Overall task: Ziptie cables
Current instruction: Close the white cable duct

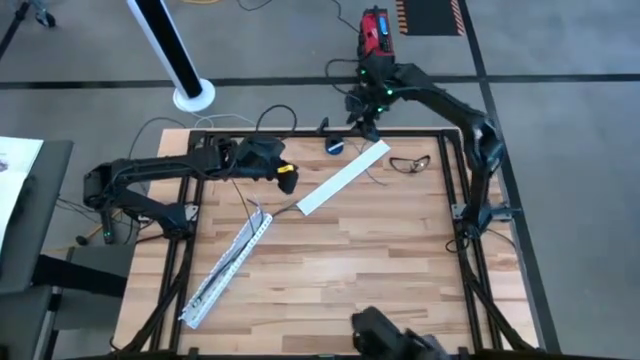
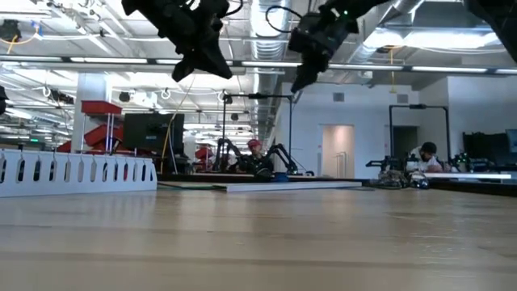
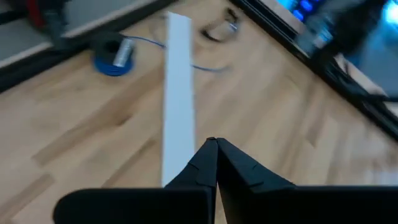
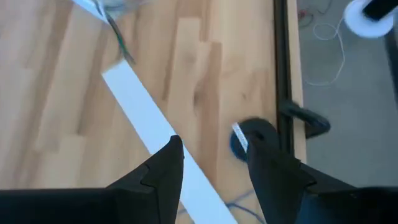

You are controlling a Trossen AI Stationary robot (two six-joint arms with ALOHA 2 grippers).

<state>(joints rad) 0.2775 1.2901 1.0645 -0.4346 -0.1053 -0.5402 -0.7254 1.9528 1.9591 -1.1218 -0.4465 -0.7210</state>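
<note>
Nearby, white strip point(image 1: 343, 176), blue device point(image 1: 336, 146).

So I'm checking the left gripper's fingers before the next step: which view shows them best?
The left wrist view: the left gripper fills the foreground, fingers pressed together above the white strip. The high view shows it small from above; the low view shows it dark, from below. The right wrist view misses it.

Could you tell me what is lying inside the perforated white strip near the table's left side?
Thin dark cables trail from the perforated strip's upper end; whether more lie inside is hidden by its walls.
</note>
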